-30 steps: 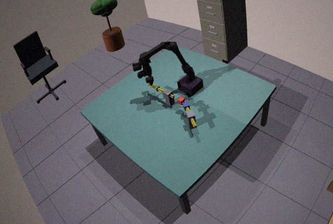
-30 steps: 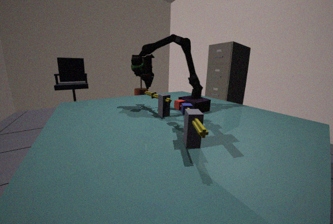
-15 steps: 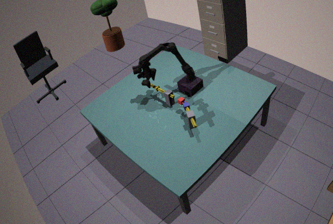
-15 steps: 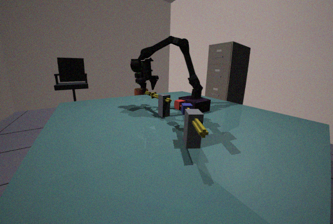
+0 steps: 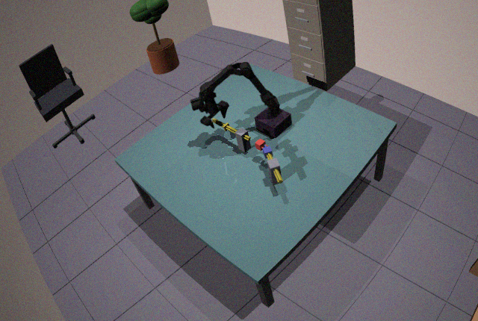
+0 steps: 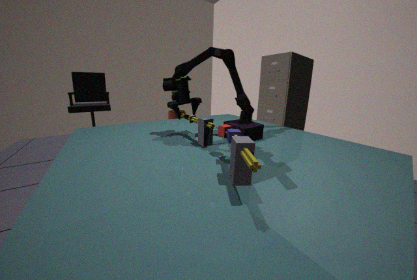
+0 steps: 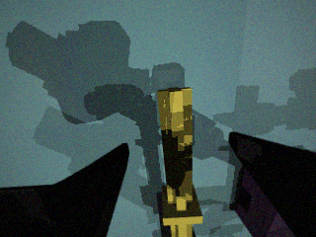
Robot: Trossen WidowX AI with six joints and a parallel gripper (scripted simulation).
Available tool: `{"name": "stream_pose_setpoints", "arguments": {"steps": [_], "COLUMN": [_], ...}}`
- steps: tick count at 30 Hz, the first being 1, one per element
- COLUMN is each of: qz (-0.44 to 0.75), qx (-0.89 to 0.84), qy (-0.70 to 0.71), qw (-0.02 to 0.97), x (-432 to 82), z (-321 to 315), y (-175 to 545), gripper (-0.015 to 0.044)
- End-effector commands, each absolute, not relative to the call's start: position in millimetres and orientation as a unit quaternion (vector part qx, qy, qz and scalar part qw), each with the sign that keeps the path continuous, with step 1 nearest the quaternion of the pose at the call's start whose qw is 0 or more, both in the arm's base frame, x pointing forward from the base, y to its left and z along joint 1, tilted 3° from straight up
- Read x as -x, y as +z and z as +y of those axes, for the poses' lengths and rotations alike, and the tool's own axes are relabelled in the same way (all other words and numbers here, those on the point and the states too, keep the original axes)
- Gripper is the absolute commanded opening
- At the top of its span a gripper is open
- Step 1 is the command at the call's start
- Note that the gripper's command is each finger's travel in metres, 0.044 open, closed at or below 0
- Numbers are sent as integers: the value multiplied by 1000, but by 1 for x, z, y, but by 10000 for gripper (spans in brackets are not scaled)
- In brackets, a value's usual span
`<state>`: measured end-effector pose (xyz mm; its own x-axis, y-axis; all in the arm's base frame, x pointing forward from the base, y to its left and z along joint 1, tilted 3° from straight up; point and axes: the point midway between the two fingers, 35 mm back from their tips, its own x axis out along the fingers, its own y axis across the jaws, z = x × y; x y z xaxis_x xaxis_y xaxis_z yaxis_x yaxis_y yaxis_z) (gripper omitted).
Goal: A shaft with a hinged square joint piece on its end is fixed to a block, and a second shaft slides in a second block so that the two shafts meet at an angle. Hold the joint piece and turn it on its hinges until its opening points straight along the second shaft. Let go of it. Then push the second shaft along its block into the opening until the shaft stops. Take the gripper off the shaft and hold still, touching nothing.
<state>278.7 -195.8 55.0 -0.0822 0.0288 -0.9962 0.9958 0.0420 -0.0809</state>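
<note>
My gripper [image 5: 217, 121] [image 6: 186, 116] [image 7: 180, 140] is open, its fingers on either side of the outer end of the second, yellow shaft [image 5: 231, 129] [image 6: 194, 120] [image 7: 175, 106], with gaps to both in the wrist view. This shaft has a collar [image 7: 183, 219] and passes through the second grey block [image 5: 243, 143] [image 6: 204, 133]. Its short inner end is apart from the red joint piece [image 5: 259, 144] [image 6: 224, 130]. The red piece adjoins a blue piece [image 5: 267, 151] [image 6: 234, 134] on the first yellow shaft [image 5: 278, 175] [image 6: 249, 158], in the first grey block [image 5: 273, 163] [image 6: 236, 165]. The red piece's opening is not discernible.
The arm's dark base [image 5: 273, 122] [image 6: 254, 131] stands on the teal table [image 5: 216, 209] [image 6: 134, 202] behind the joint pieces. A filing cabinet [image 5: 301, 24] [image 6: 274, 92], a chair [image 5: 57, 95] [image 6: 88, 88] and a potted plant [image 5: 163, 55] stand beyond the table.
</note>
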Motion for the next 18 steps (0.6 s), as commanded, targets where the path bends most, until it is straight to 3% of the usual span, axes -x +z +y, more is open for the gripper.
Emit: {"name": "stream_pose_setpoints", "arguments": {"steps": [1, 18], "qz": [532, 533], "qx": [-479, -479], "qy": [-509, -509], "qw": [478, 477], "x": [-279, -277], "z": [-196, -194], "y": [53, 27], "gripper": [440, 440]}}
